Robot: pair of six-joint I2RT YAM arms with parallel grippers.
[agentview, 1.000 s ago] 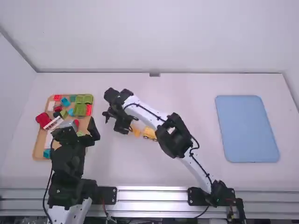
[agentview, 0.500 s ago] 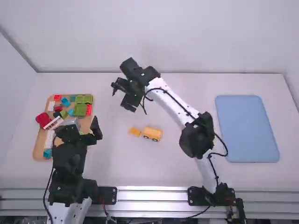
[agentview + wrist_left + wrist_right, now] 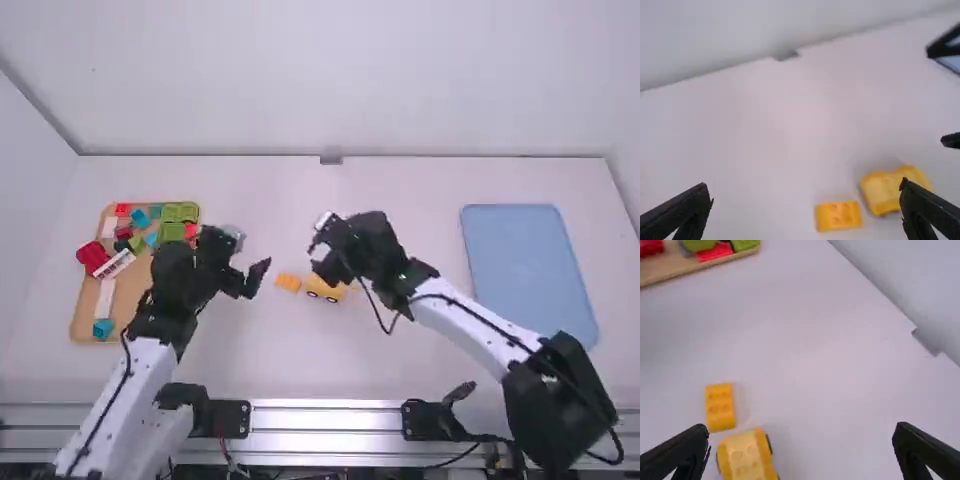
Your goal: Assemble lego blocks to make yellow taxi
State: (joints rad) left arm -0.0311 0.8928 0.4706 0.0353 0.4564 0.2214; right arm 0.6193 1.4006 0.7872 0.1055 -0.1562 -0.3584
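- The yellow taxi body (image 3: 322, 291) is being supported by the table (image 3: 300, 365), with dark wheels showing along its side.
- The small yellow block (image 3: 720, 407) is lying just beside the body, studs showing, and is not being joined to it – this connection is seemingly what is being called for next.
- The left gripper (image 3: 806, 187) is being held with its fingers well spread, between the wooden tray (image 3: 128, 292) and the small block; nothing is being pinched.
- The right gripper (image 3: 801, 429) is likewise being held wide, close by the body, with nothing being gripped.
- As far as can be judged, the wheeled part is standing ready while the last assembly is being awaited; whether further pieces are being required cannot be told.
- Mixed blocks, a red block (image 3: 92, 257) among them, are being held by the wooden tray – the blue tray (image 3: 530, 275) is lying well apart.
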